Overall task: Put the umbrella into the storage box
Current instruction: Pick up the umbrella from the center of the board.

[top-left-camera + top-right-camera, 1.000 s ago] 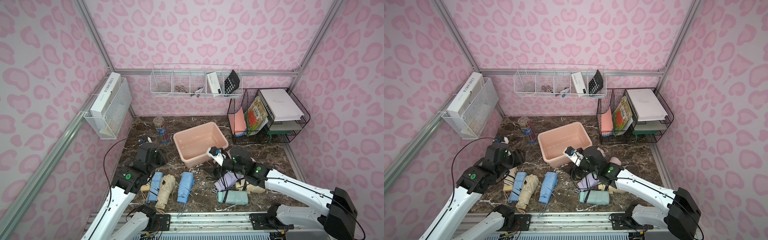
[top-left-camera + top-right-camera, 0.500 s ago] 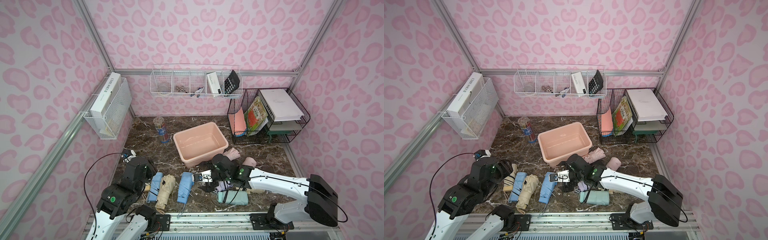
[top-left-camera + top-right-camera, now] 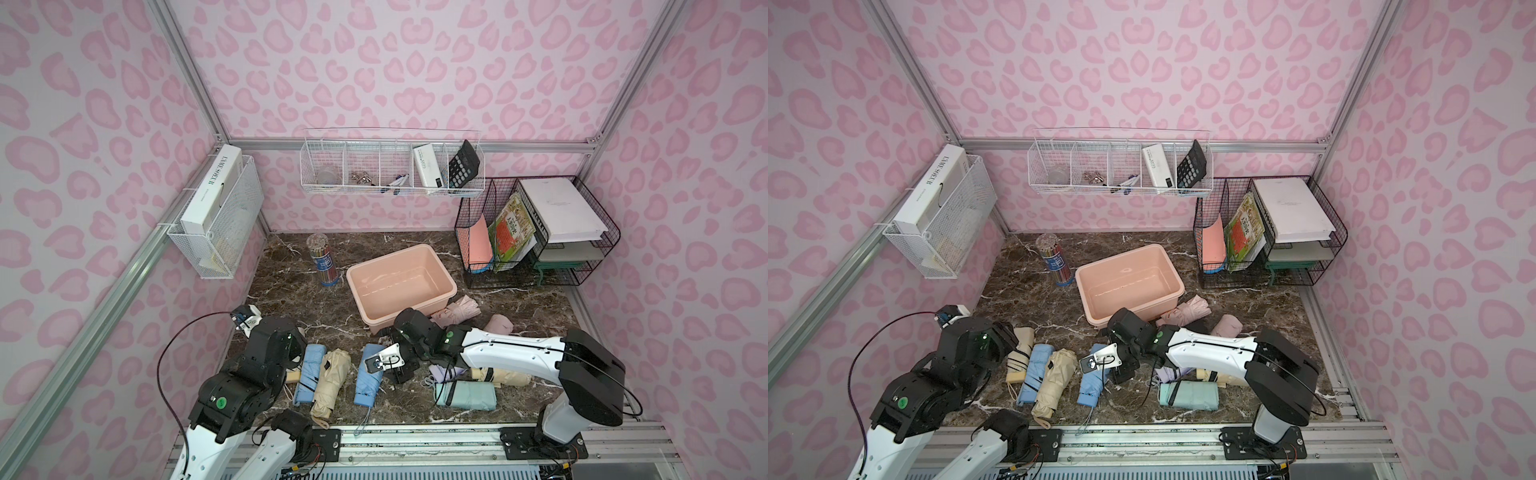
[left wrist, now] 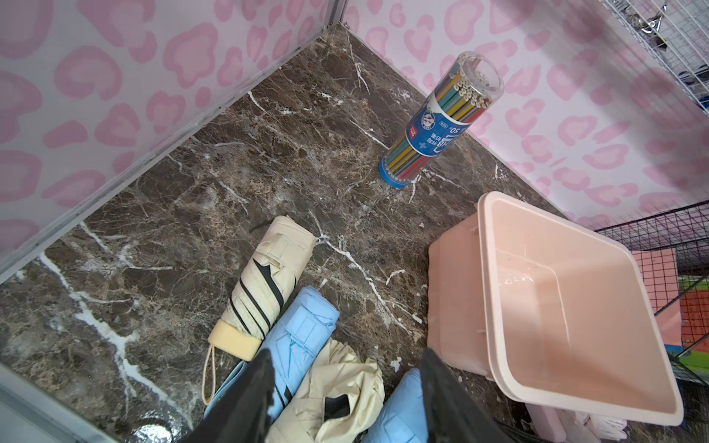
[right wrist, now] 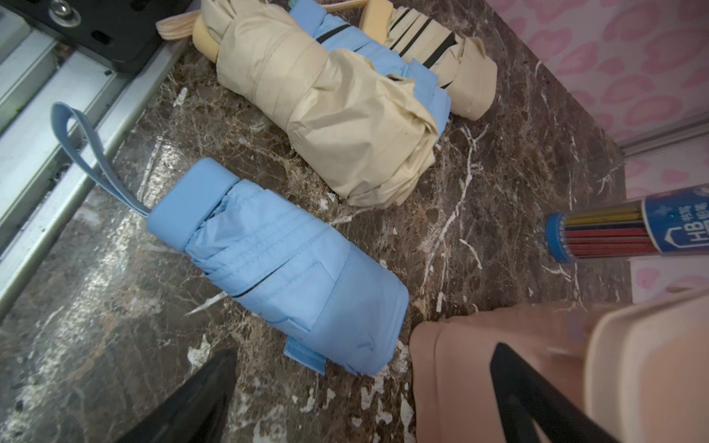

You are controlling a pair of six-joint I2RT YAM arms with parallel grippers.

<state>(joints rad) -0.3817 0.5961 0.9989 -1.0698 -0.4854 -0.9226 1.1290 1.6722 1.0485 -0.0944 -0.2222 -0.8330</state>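
Sky-blue fabric lies just ahead of my right gripper [image 5: 364, 351]: the blue umbrella [image 5: 276, 264] rests flat on the dark marble table [image 5: 479, 172], folded and strapped shut. The storage box [image 3: 399, 282] behind it holds nothing. My right fingers [image 5: 199, 395] stand wide apart with nothing between them, low beside the box's near wall. In both top views the umbrella's long axis runs from the front rail toward the box. Its handle cap and wrist strap are at the rail end and its fabric end is close to the foot of the box. It lies just to the left of my right fingers. In the right wrist view that axis crosses the line between my fingertips at a slant. I judge the wrist has to turn before the fingers can span the umbrella's width rather than its length. My left gripper [image 4: 345, 356] hangs partly spread, holding nothing that I can see, above a cream umbrella [image 4: 337, 387]. A second blue umbrella [image 4: 303, 337] and a striped umbrella [image 4: 264, 284] lie alongside that one. My left gripper is farther from the lone blue umbrella, so the right arm is the nearer one. The pencil tube [image 4: 441, 122] shows "50" beside characters I cannot make out, and "HB" in the right wrist view. The white book [image 3: 214, 187] in the wire basket [image 3: 232, 232] reads "L'AME SOEUR" along its spine. Print on the books in the black rack [image 3: 478, 278] is too small to read.
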